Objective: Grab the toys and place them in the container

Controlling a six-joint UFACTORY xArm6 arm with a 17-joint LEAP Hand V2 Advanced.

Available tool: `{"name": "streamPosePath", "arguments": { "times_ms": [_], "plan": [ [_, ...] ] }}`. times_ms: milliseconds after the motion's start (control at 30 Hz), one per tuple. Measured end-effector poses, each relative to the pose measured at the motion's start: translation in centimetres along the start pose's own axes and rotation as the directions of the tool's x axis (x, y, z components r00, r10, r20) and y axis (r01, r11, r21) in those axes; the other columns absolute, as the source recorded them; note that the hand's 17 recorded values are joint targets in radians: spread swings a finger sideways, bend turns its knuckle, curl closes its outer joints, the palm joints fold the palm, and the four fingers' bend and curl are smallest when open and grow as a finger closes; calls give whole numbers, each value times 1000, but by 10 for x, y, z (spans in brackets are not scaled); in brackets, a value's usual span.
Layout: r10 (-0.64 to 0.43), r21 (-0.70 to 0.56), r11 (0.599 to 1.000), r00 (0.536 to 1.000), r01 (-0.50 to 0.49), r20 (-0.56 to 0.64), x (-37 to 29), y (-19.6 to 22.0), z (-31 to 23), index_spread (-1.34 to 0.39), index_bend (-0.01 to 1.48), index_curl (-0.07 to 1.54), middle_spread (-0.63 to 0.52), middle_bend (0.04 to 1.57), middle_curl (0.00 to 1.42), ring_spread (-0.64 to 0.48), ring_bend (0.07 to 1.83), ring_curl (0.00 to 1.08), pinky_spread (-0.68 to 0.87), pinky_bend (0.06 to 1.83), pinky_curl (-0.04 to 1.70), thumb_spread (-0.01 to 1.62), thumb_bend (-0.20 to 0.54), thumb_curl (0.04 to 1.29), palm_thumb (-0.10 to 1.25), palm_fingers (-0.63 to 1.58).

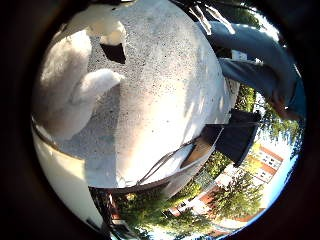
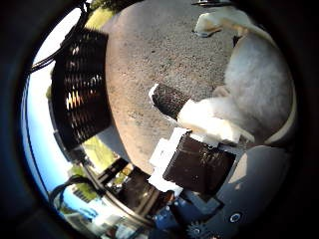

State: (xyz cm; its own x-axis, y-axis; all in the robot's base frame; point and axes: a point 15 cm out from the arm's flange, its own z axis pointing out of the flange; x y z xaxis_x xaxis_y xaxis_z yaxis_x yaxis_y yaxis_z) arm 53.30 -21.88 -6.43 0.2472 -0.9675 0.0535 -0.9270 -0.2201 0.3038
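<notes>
Hovering over speckled grey tabletop (image 1: 165, 75) outdoors; fingers (image 2: 172, 99) curled against a white plush toy (image 2: 254, 84); black mesh container (image 2: 82, 84) nearby.

no readable text, labels, numbers or signs on anything in either palm view

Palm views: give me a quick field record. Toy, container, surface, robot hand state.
toy: white plush toy, close to the palm, fills much of both views
toy contact: lies against the robot hand; a finger reaches out beside it
container: black mesh basket, standing on the surface apart from the toy
surface: grey speckled tabletop, sunlit, outdoors
toy in container: no
robot hand state: cannot tell whether the fingers are closed round the toy
person: legs at the table's far edge, not touching the toy
</notes>
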Motion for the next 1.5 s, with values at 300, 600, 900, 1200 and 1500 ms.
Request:
{"name": "streamPosePath", "arguments": {
  "times_ms": [300,600,900,1200,1500],
  "plan": [
    [50,-45,998,998,-47,45,13,27,-1,-518,846,769,-114,1231,835,-37,1458,664,285,1397,820,1022,167,558,942,1006],
    [78,-68,995,990,-70,120,10,64,-89,-580,820,965,-121,1302,897,-65,1526,705,226,1471,872,1038,99,674,955,912],
    [-66,1,998,943,70,325,-111,64,-213,-620,761,1131,-122,1337,924,-71,1564,720,191,1514,895,1061,51,760,963,868],
    [-310,147,950,876,275,369,-295,29,-300,-648,708,1263,-121,1348,933,-74,1573,728,169,1532,905,1084,8,829,973,851],
    [-326,230,938,887,260,327,-404,-19,-298,-660,664,1305,-104,1290,902,-35,1508,698,182,1452,889,1132,-34,782,819,809]
  ]
}}
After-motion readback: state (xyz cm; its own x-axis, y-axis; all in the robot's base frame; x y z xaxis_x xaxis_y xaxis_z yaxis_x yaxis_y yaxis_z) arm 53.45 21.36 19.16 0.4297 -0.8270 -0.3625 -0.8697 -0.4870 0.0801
